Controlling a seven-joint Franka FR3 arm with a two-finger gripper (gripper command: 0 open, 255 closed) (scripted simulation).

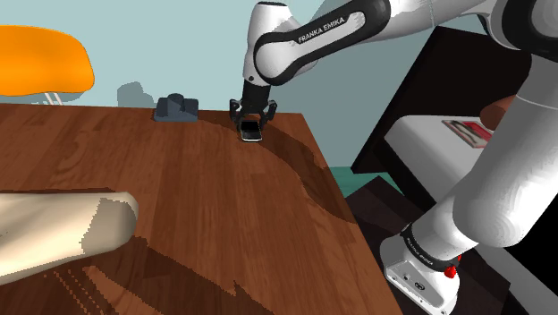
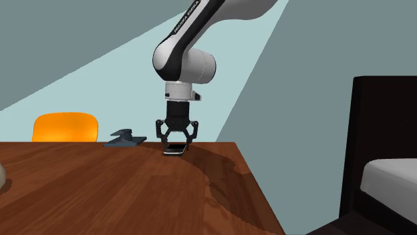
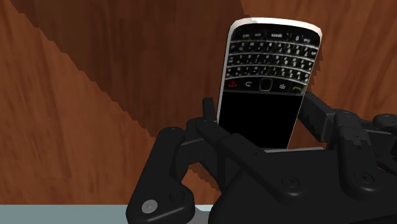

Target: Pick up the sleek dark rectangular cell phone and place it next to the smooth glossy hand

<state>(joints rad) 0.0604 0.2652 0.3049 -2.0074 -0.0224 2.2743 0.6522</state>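
The big brown wooden table (image 1: 224, 206) takes up most of the room. The white arm (image 1: 304, 40) reaches over to the table's far edge, close to the far corner on the shoulder view's right. A large, smooth, pale hand (image 1: 54, 233) lies at the near edge on the shoulder view's left, far from the arm. An orange chair (image 2: 65, 127) stands behind the far edge. A small grey thing (image 1: 177, 108) sits right at the far edge. Near it, the black gripper (image 1: 253, 121) points down. Its fingers (image 3: 208, 111) squeeze the dark cell phone (image 3: 264, 83) from both sides, low at the table top.
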